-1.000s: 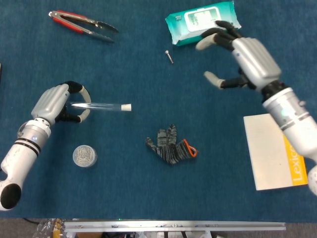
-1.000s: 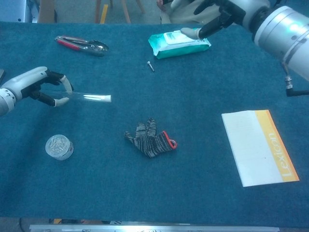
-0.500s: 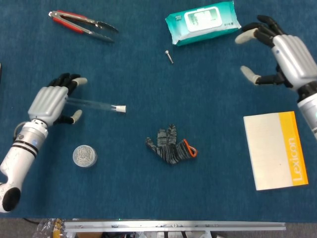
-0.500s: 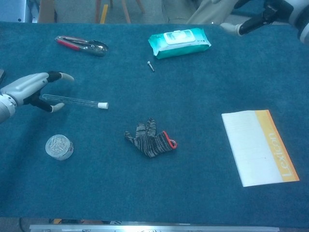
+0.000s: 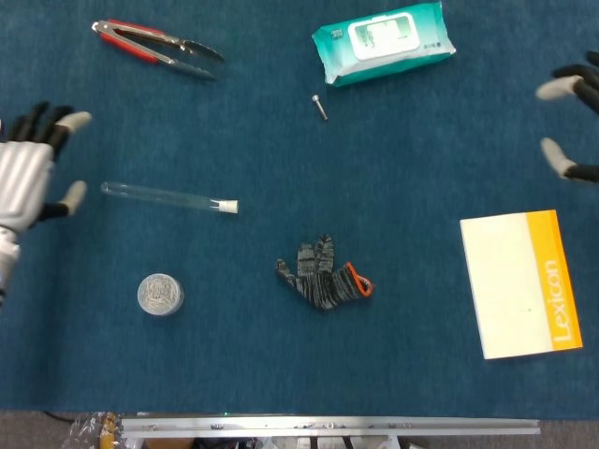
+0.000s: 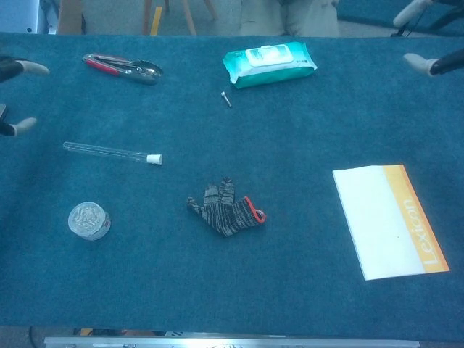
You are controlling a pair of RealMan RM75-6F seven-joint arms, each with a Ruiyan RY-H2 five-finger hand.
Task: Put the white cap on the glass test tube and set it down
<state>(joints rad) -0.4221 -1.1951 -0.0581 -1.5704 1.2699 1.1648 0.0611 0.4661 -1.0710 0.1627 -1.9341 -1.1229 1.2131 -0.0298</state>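
Observation:
The glass test tube [image 5: 164, 196] [image 6: 109, 151] lies flat on the blue cloth at mid left, with the white cap [image 5: 227, 207] [image 6: 154, 159] on its right end. My left hand [image 5: 28, 173] [image 6: 16, 98] is at the far left edge, fingers spread, holding nothing and well apart from the tube. My right hand [image 5: 571, 122] [image 6: 424, 40] shows only its fingertips at the far right edge, spread and empty.
Red-handled tongs [image 5: 154, 47] lie at the back left, a teal wipes pack [image 5: 384, 39] at the back middle, a small screw [image 5: 320, 106] below it. A striped glove [image 5: 321, 276] lies in the middle, a round clear tub [image 5: 159, 294] at front left, a white-and-orange booklet [image 5: 519, 281] at right.
My left hand let go of the capped tube, which now lies on the cloth, and drew back to the left. My right hand pulled away to the right edge.

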